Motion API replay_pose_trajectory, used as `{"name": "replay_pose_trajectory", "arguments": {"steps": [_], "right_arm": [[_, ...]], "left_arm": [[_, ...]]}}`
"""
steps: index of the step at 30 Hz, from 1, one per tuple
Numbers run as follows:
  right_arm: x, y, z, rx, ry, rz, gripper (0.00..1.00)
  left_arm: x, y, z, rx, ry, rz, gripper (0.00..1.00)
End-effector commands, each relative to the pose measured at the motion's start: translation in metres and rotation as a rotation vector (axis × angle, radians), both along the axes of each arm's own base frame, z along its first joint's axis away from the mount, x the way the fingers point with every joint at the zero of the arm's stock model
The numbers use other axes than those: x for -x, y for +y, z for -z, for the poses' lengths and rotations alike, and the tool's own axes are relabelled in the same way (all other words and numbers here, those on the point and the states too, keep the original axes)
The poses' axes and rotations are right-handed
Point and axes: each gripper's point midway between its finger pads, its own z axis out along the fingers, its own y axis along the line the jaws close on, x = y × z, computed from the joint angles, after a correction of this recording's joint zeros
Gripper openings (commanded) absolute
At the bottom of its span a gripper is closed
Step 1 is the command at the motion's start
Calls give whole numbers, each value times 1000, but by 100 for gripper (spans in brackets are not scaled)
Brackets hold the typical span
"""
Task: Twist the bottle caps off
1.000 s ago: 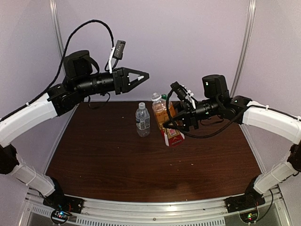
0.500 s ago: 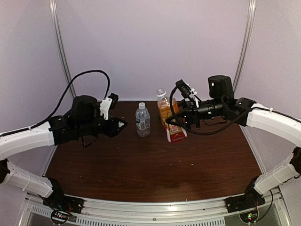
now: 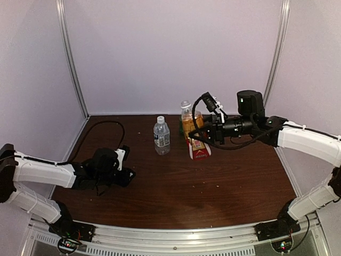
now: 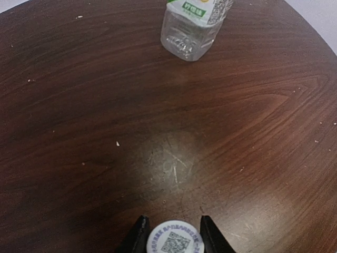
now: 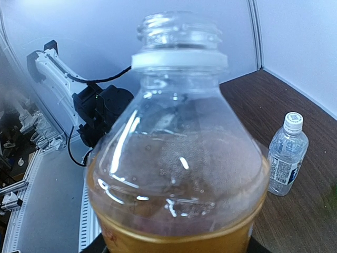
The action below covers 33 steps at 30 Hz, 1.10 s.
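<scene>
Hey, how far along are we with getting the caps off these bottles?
Done: the brown bottle has a bare neck, with its threads showing. In hand: the left claw is shut on a white cap, while the right claw grips the brown bottle. Left: the water bottle is capped.

Glossy clear plastic bottle [image 5: 179, 158], scuffed dark wood-grain table [image 4: 158, 105].

The white cap [image 4: 175, 241] bears a QR code (ringed print illegible); the bottle label [image 4: 202, 8], Chinese characters.
</scene>
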Motion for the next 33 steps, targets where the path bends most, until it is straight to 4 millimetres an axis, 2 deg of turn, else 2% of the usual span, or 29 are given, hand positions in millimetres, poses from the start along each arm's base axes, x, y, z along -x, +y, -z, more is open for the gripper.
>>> {"name": "replay_pose_trajectory", "arguments": {"steps": [1, 9, 14, 17, 21, 24, 27, 31, 33], "right_arm": [[-7, -6, -3, -17, -17, 55, 54], [-9, -14, 8, -2, -6, 97, 54], [-11, -18, 16, 15, 1, 114, 54], [-13, -21, 23, 20, 10, 129, 54], [-16, -24, 28, 26, 20, 139, 54], [-18, -25, 32, 33, 23, 146, 54], [-19, -26, 39, 47, 26, 148, 54], [-15, -27, 46, 51, 23, 130, 55], [-11, -26, 44, 41, 8, 102, 55]], "left_arm": [[-21, -2, -8, 48, -90, -80, 34], [-33, -10, 28, -41, -70, -65, 36], [-38, -14, 32, -48, -74, -65, 38], [-39, -14, 34, -65, -76, -59, 44], [-39, -11, 33, -86, -84, -58, 64], [-40, -11, 21, -79, -101, -54, 75], [-39, -11, -2, -45, -137, -51, 85], [-36, -24, -55, 58, -220, 19, 97], [-31, -34, -88, 126, -268, 78, 98]]}}
